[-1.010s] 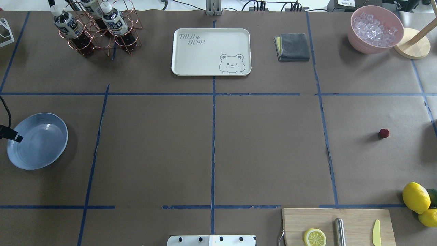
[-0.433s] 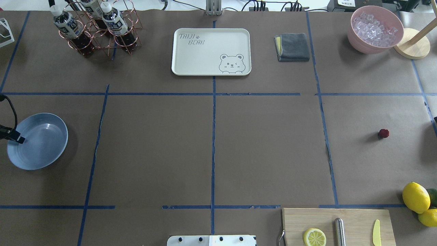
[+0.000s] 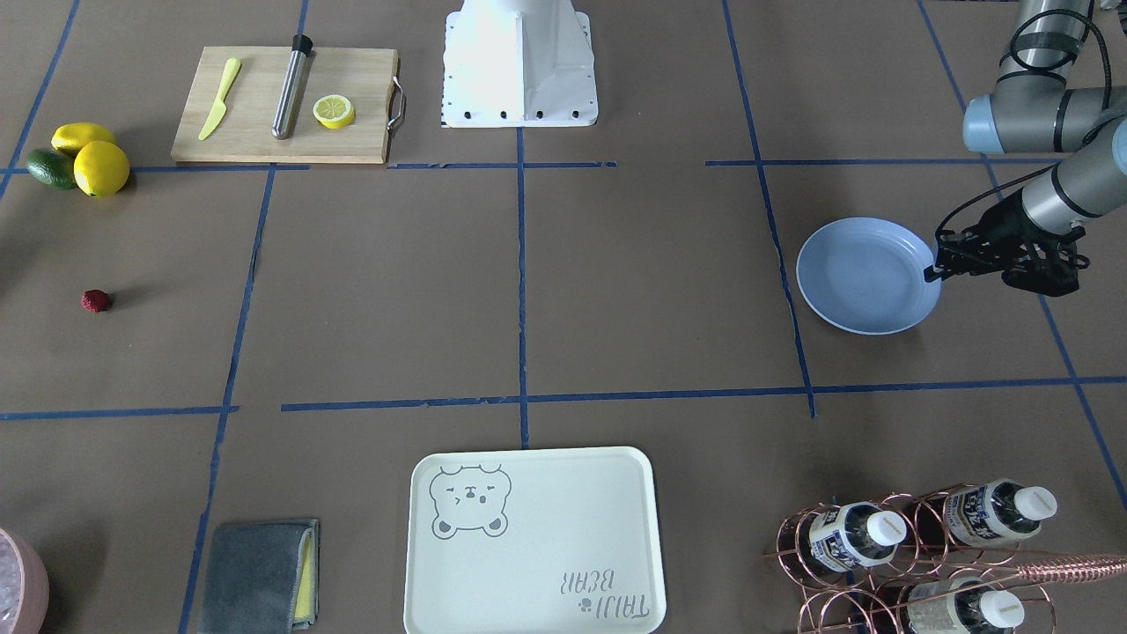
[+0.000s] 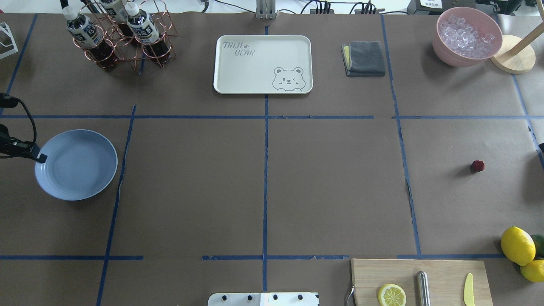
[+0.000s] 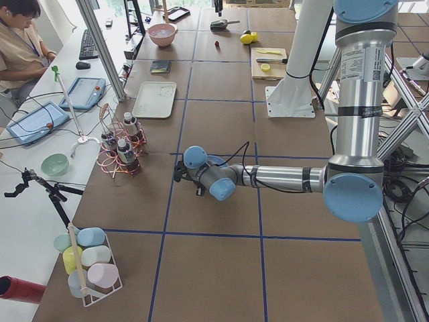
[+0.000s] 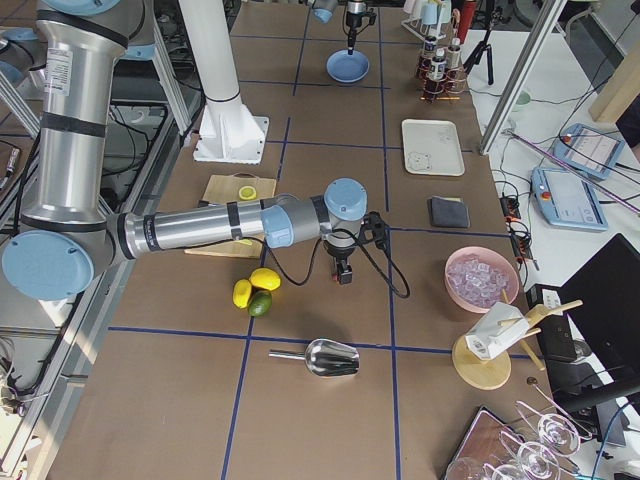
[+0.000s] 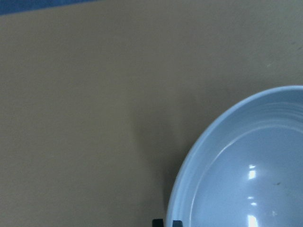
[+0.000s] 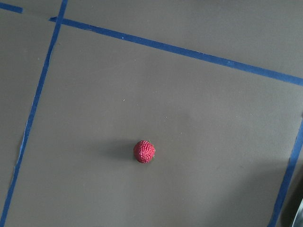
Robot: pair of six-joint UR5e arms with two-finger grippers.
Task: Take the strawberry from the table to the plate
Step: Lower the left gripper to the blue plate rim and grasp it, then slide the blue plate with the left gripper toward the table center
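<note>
The strawberry [image 4: 477,165] [image 3: 96,301] is a small dark-red bumpy berry lying alone on the brown table [image 4: 331,182], on its right side. It shows in the middle of the right wrist view [image 8: 144,151]. The light-blue plate [image 4: 80,165] [image 3: 867,277] sits at the table's left side. My left gripper [image 4: 41,158] [image 3: 931,273] is shut on the plate's outer rim, which fills the corner of the left wrist view [image 7: 246,179]. My right gripper [image 6: 343,278] hangs above the table near the berry; it is open.
A cream bear tray [image 4: 263,63], a grey cloth [image 4: 364,58] and a copper bottle rack [image 4: 123,34] stand along the far side. A pink bowl of ice [image 4: 467,36] is far right. Lemons [image 4: 517,245] and a cutting board [image 4: 420,280] lie near right.
The plate has moved right and toward the far side with my left gripper on its rim, and now looks level rather than tilted. The strawberry has not moved.
</note>
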